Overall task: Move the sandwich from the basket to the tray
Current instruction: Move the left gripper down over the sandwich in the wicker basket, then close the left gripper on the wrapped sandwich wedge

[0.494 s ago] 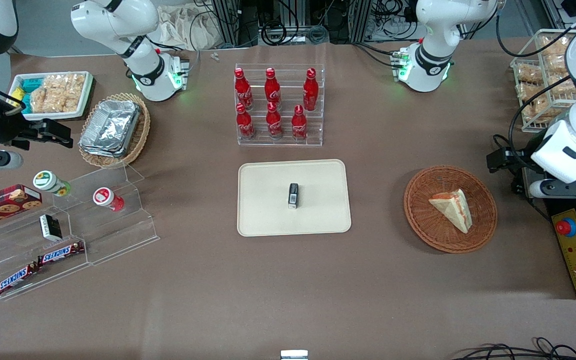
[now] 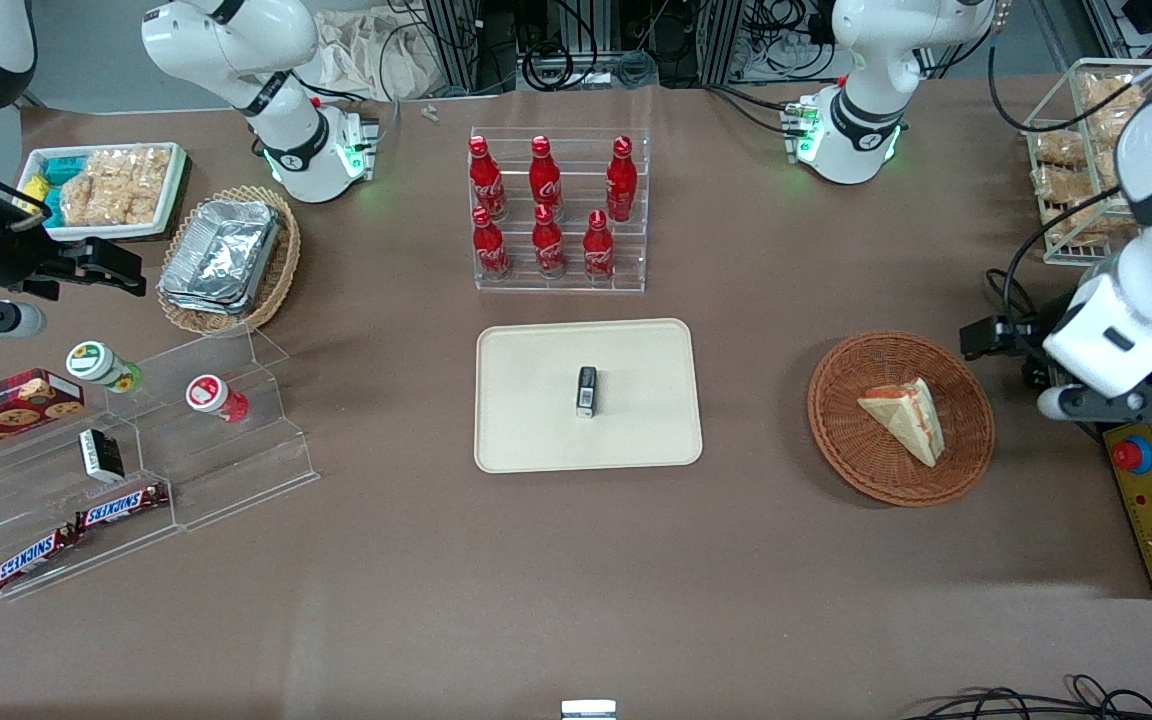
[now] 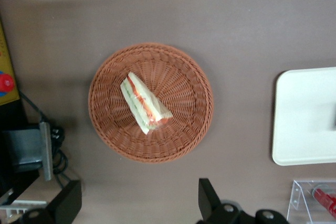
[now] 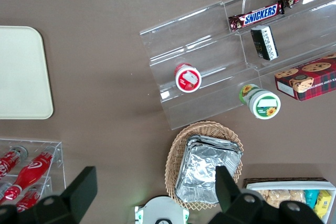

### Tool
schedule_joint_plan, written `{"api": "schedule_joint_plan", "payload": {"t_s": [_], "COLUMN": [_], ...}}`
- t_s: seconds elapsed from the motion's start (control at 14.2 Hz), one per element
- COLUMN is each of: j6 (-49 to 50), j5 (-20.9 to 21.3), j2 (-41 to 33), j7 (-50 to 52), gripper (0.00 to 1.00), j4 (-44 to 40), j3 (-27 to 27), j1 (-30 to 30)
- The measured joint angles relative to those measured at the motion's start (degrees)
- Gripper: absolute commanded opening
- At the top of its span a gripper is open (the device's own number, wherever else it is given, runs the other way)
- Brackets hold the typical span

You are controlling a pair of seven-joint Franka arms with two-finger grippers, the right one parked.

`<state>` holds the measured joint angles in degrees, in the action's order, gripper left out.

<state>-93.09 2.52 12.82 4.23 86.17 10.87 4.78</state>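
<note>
The sandwich point(image 2: 904, 418) point(image 3: 144, 103), a pale wedge with a red-orange and green stripe, lies in the round reddish-brown basket point(image 2: 836, 420) point(image 3: 105, 124). The cream tray point(image 2: 536, 430) point(image 3: 304, 119) lies flat at the table's middle, toward the parked arm's end from the basket. My gripper point(image 2: 1004, 345) point(image 3: 139, 203) hangs above the table just beside the basket's rim, toward the working arm's end. Its fingers point(image 3: 210, 199) stand wide open with nothing between them.
A small black object point(image 2: 587, 390) sits on the tray. A clear rack of red bottles point(image 2: 556, 210) stands farther from the camera than the tray. A yellow control box with a red button point(image 2: 1151, 500) and a wire rack of snacks point(image 2: 1076, 160) sit near the working arm.
My gripper has shifted a little toward the basket and nearer the front camera. The sandwich and basket have not moved.
</note>
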Motion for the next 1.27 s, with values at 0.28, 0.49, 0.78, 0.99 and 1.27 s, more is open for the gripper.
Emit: {"api": "schedule_joint_plan", "payload": {"t_s": [0.28, 0.49, 0.78, 0.99, 1.27], "j6": [-16.24, -32.74, -40.15, -40.15, -42.68], "j5": [-0.09, -0.09, -0.09, -0.09, -0.09], "j2": [1.1, 0.86, 1.63, 1.9, 2.49], "j7": [8.94, 20.24, 28.97, 30.08, 30.32], "gripper": [1.0, 1.0, 1.0, 1.0, 1.0], "j4": [11.64, 24.17, 32.47, 33.54, 35.63], "j3": [-0.83, -0.89, -0.99, -1.66, -2.67], "j1": [1.01, 1.2, 1.26, 1.44, 1.52]}}
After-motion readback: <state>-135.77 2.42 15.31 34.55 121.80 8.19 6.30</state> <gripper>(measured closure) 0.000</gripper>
